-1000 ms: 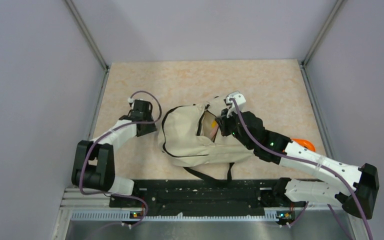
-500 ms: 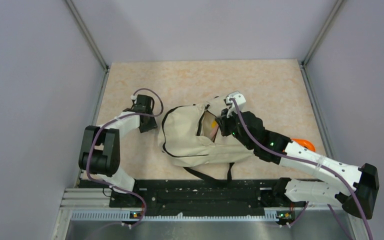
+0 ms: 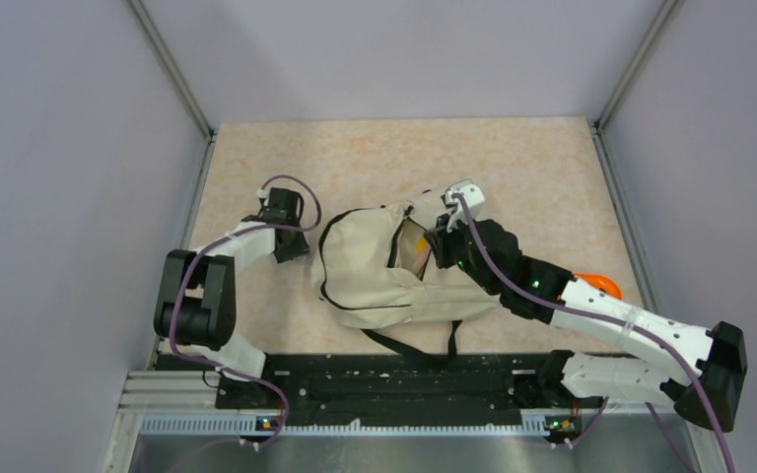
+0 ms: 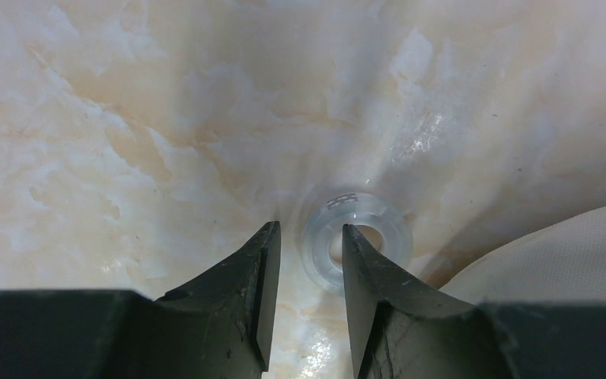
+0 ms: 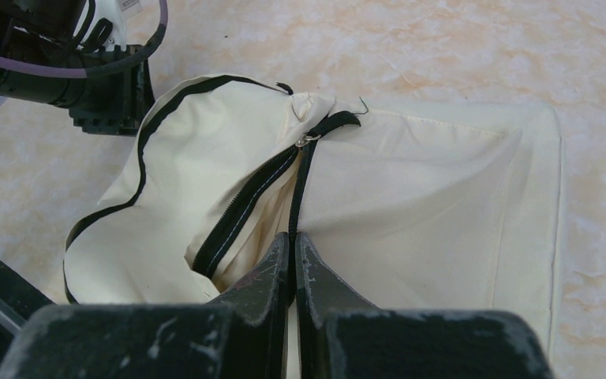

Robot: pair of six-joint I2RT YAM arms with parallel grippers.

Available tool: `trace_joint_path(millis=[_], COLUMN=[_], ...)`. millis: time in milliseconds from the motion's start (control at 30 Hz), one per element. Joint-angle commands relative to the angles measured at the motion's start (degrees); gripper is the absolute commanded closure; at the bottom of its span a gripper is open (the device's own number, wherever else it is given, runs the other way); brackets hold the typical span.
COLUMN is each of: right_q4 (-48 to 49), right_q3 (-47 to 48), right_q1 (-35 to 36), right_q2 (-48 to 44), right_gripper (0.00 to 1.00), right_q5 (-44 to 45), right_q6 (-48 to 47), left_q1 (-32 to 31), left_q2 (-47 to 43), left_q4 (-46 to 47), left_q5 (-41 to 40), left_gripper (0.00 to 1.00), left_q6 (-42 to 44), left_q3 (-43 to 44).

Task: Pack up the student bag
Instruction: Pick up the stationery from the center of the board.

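Student bag (image 3: 365, 268) lies flat near the middle of the marbled beige surface (image 3: 513, 168) in the top view, and it is by far the biggest thing there. Its fabric is cream with black edging. The opening sits at the 2 o'clock part of the bag and is parted, so a little of the inside shows. Black straps (image 3: 409, 347) trail from the 6 o'clock edge of the bag toward the arm bases.

The right pincer (image 5: 292, 241) is at the 3 o'clock side of this opening. In the right wrist view its two fingers are pressed together, and one black side of the open zipper (image 5: 245, 209) runs down between them. So this pincer is closed on the edge of the bag.

The left pincer (image 4: 308, 234) hangs over the bare surface at 9 o'clock of the bag, apart from the fabric. In the left wrist view its fingers stand partly open with a plain gap between them. A clear ring (image 4: 355, 237) lies flat on the surface just at the tips. One finger covers part of it and part of its wall shows in the gap. Whether a finger touches the ring cannot be told. A corner of the bag shows at 4 o'clock in that view.

An orange thing (image 3: 599, 285) lies at 3 o'clock of the bag, mostly hidden behind the right arm.
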Motion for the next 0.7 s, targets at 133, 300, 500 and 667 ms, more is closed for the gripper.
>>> trace_joint_path(millis=[133, 300, 500, 667], right_q4=[5.94, 5.96, 6.14, 6.16], right_q3=[0.95, 0.91, 0.78, 0.77], right_q1=[0.14, 0.2, 0.14, 0.21], right_q2=[-0.88, -0.98, -1.12, -1.18], right_gripper=[1.0, 1.0, 1.0, 1.0], right_q5=[1.17, 1.07, 0.83, 0.72], right_q6=[0.17, 0.2, 0.37, 0.41], left_q1=[0.27, 0.12, -0.27, -0.28], left_q2=[-4.24, -5.73, -6.65, -6.09], left_q4=[-0.83, -0.6, -0.6, -0.61], left_q5=[1.78, 3.25, 3.7, 3.0], left_gripper=[0.6, 0.6, 0.62, 0.69], left_q6=[-1.28, -1.95, -2.55, -2.57], left_q3=[-4.02, -5.24, -6.79, -7.12])
